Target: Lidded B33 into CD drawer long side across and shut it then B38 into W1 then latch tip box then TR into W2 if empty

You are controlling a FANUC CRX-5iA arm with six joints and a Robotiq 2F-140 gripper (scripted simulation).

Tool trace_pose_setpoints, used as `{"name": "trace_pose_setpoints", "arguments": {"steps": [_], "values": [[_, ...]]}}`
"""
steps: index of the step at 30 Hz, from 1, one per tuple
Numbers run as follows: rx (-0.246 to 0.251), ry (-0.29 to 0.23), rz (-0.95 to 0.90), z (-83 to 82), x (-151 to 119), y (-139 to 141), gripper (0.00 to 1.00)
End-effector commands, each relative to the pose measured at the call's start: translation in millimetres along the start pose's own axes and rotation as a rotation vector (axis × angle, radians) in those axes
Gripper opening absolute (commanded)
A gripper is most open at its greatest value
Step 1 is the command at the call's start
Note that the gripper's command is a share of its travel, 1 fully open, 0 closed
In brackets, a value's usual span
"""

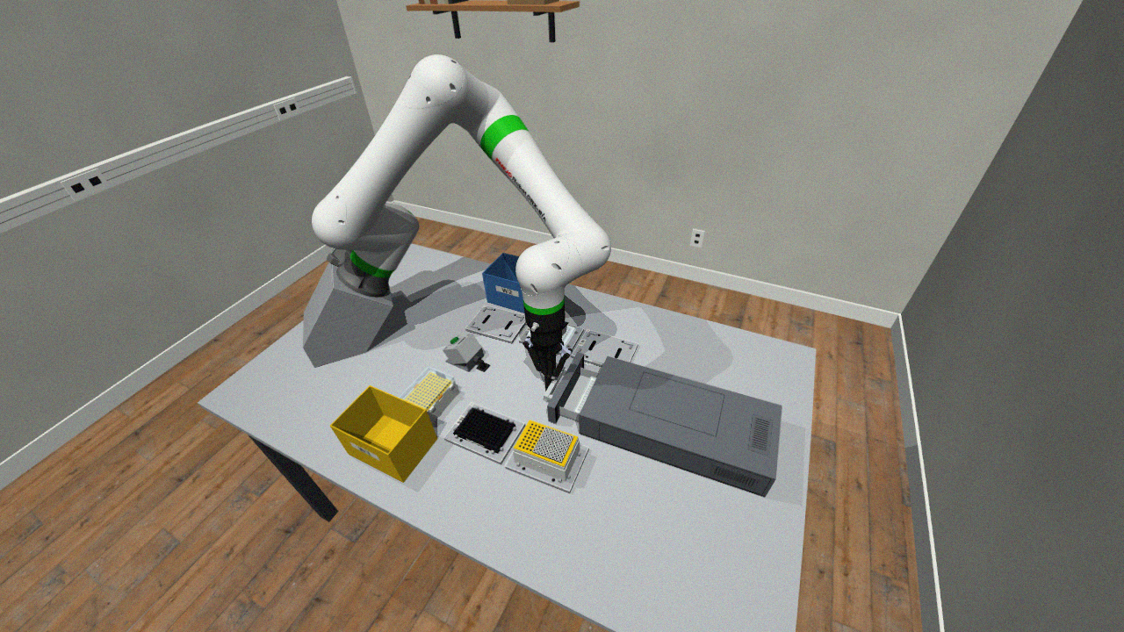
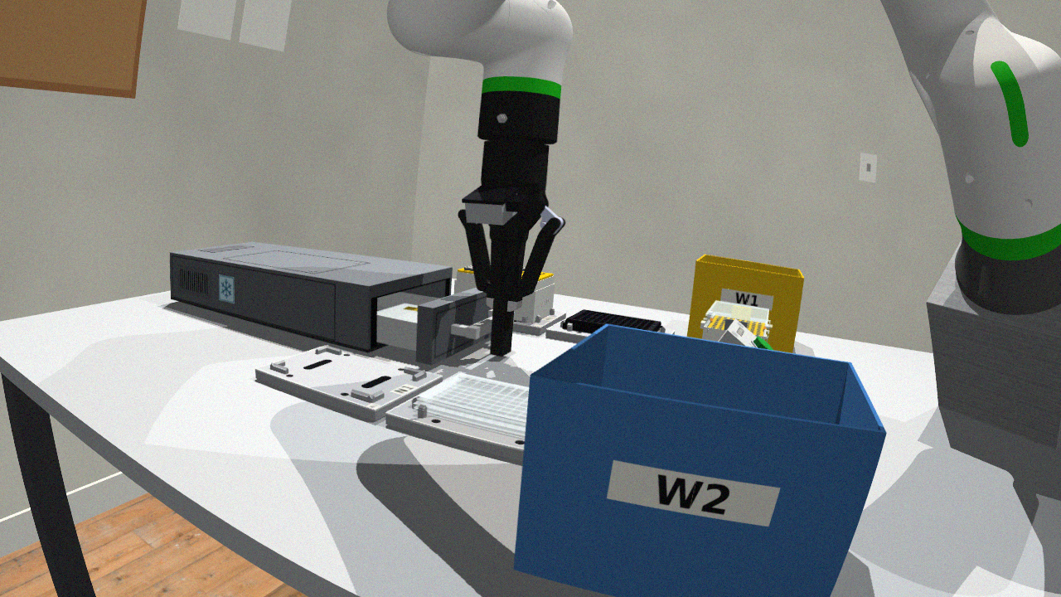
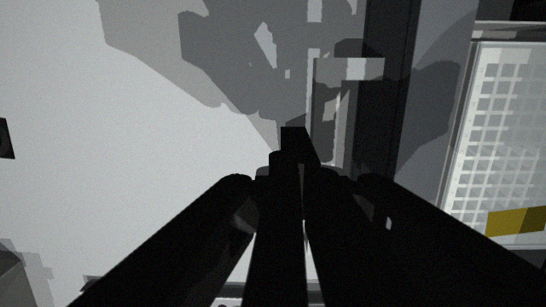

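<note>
The gripper (image 2: 501, 337) is clenched on nothing, tips low against the drawer front (image 2: 438, 327) beside its handle (image 2: 468, 329). The drawer (image 1: 572, 392) stands part open at 9 o'clock of the cooler (image 1: 680, 420), the lidded white plate (image 3: 495, 141) inside. The push looks off-centre: the tips could slip off the front or skew the drawer, jamming it short of shut.

W2 on blue bin (image 2: 690, 438), W1 on yellow bin (image 2: 786, 297)
</note>
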State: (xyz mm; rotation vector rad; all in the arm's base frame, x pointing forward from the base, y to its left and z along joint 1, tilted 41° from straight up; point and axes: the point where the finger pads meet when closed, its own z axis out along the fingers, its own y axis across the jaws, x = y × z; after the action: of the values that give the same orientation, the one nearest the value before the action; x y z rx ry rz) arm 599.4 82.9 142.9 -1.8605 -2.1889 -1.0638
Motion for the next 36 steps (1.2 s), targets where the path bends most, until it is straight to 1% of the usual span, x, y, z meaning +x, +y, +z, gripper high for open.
{"name": "trace_pose_setpoints", "arguments": {"steps": [1, 28, 36], "values": [[-0.002, -0.001, -0.001, -0.9, 0, 4, 0.10], [-0.002, -0.001, -0.001, -1.0, 0, 37, 0.10], [-0.002, -0.001, -0.001, -1.0, 0, 39, 0.10]]}}
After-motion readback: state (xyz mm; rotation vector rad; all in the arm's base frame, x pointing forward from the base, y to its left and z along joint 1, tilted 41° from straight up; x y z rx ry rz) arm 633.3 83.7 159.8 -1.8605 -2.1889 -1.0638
